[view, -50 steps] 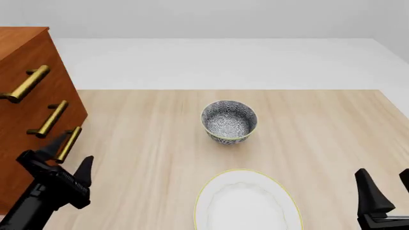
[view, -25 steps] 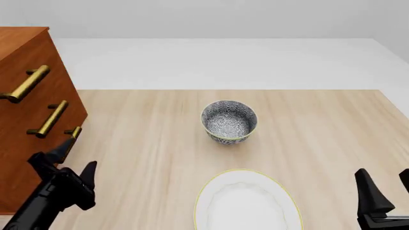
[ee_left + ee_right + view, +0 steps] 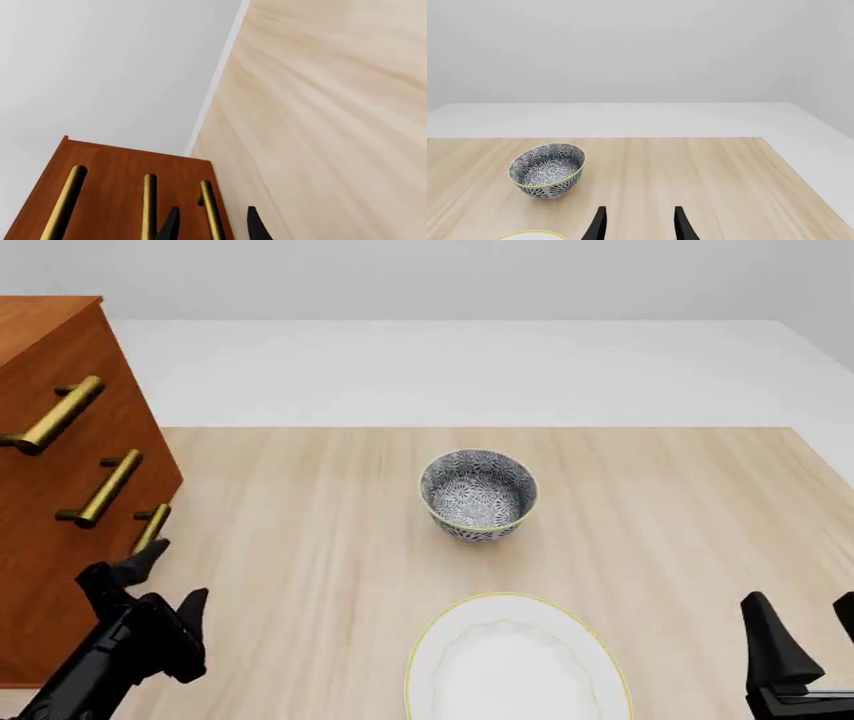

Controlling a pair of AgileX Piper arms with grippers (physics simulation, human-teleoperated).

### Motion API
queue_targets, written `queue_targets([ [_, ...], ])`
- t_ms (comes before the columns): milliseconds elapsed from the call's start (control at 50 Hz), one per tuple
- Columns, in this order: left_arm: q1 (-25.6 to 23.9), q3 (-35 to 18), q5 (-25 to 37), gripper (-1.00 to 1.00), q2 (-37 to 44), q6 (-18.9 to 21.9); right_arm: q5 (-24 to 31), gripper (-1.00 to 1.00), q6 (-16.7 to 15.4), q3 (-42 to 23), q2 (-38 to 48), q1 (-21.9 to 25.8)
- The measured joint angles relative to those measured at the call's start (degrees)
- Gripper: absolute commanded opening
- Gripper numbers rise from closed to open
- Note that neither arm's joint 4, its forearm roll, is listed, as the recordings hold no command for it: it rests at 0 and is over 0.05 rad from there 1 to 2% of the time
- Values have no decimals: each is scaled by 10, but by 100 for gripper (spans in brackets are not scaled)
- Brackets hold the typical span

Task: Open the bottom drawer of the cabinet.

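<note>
**Left gripper at bottom handle, jaws spread, drawer not pulled**

The large reddish-brown wooden cabinet (image 3: 60, 470) sat on the light wood table (image 3: 320, 530), with three brass bar handles stacked down its front. The bottom drawer (image 3: 94, 570) was the lowest of the three; its front looked flush with the drawers above, no gap visible. Its brass bar handle (image 3: 151, 528) was the one nearest the tabletop.

The black left gripper (image 3: 150, 591) was right at the cabinet's lower front, just below the visible end of that bottom handle. In the left wrist view, the left gripper (image 3: 208, 225) had its two fingertips apart with the bottom brass bar (image 3: 211, 210) between them. Jaws were spread, not clamped on the bar; contact with the handle can't be told from these frames.

The black right gripper (image 3: 803, 640) was well away from the cabinet, at the opposite side of the table. In the right wrist view the right gripper (image 3: 636, 223) had its fingers parted with nothing between them, only bare tabletop ahead.

The blue-and-white patterned ceramic bowl (image 3: 478, 494) stood upright well clear of the cabinet, toward the table's middle. The white round plate with a yellow rim (image 3: 518, 660) lay flat on the table near the bowl, also apart from the cabinet.
</note>
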Motion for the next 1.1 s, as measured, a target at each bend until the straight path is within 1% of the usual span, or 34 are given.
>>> queue_targets([
  [620, 14, -18, 0, 100, 62, -4, 0, 100, 0, 0, 0, 0],
  [1100, 32, -29, 0, 100, 97, 5, 0, 100, 0, 0, 0, 0],
])
